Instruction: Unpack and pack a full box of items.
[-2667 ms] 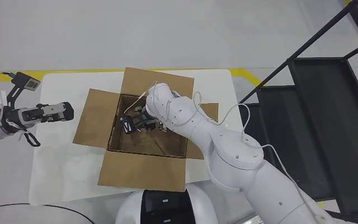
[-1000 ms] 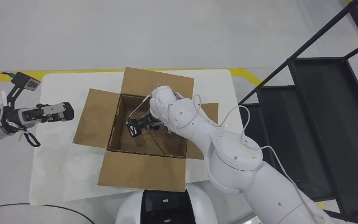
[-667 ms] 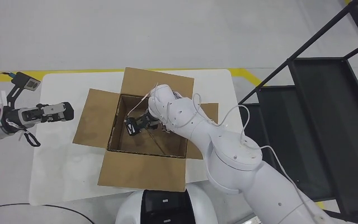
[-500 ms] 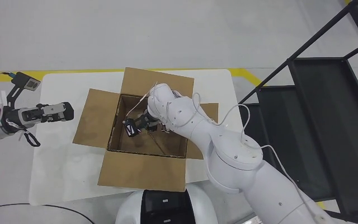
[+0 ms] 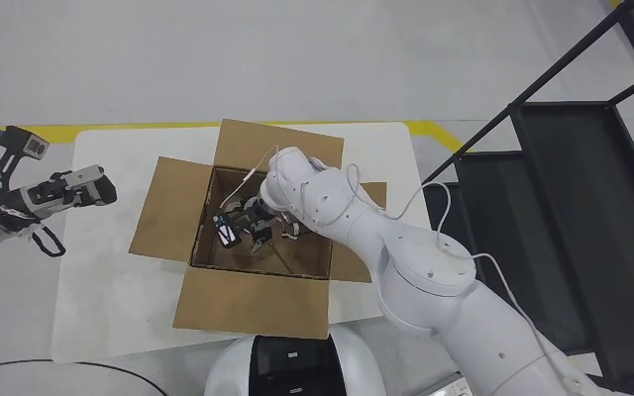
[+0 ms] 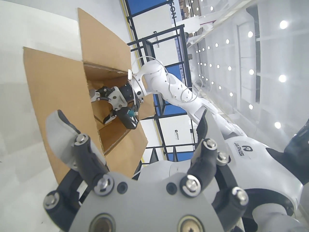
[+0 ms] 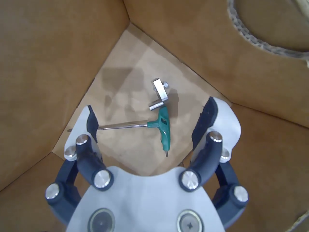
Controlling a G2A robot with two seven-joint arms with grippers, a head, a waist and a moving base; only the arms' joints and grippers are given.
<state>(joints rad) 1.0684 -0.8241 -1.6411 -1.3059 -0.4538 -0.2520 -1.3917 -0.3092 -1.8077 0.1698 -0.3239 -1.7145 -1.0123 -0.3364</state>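
Inside box, right end effector, hex key

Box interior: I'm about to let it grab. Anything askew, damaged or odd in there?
Nothing stands out. A green T-handle hex key and a small metal bracket lie on the box floor, bracket against the handle's end; neither looks damaged.

White table, yellow floor tape, black metal shelving rack beside the table
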